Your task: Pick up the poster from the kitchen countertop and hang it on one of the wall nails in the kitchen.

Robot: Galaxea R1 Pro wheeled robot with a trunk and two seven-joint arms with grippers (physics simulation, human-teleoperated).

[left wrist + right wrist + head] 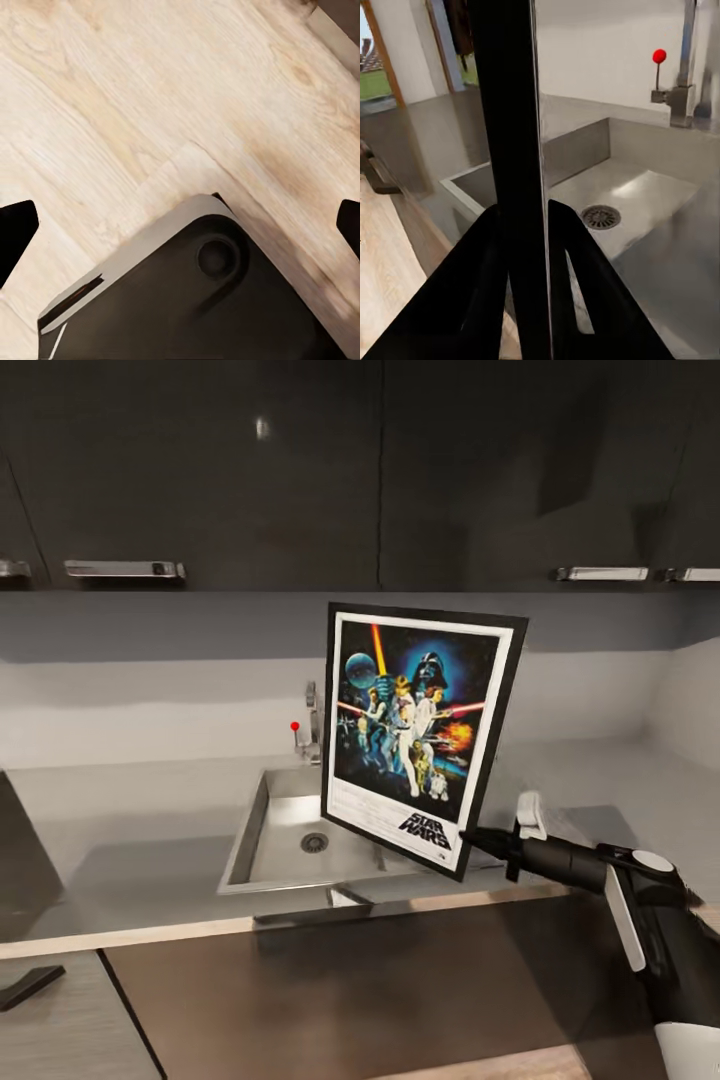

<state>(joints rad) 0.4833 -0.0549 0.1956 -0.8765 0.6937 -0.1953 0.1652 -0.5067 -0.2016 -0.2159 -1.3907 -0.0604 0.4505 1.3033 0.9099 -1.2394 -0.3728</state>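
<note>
The poster (pixel 420 730) stands nearly upright in the air over the sink, tilted slightly, its Star Wars picture facing me. My right gripper (pixel 478 840) is shut on its lower right corner. In the right wrist view the black frame edge (pixel 514 112) runs straight up between the two fingers (pixel 480 285), which clamp it. The grey kitchen countertop (pixel 130 830) lies below and behind the poster. My left gripper (pixel 180 225) is open, its fingertips (pixel 15 225) far apart, and it hangs over the wooden floor (pixel 150 90). The wall nails are out of view.
A built-in sink (pixel 290 840) with a drain (pixel 601 217) sits under the poster, and a faucet with a red knob (pixel 295 727) stands behind it. Dark upper cabinets (pixel 300 470) hang overhead. The robot's dark base (pixel 202 300) is below the left gripper.
</note>
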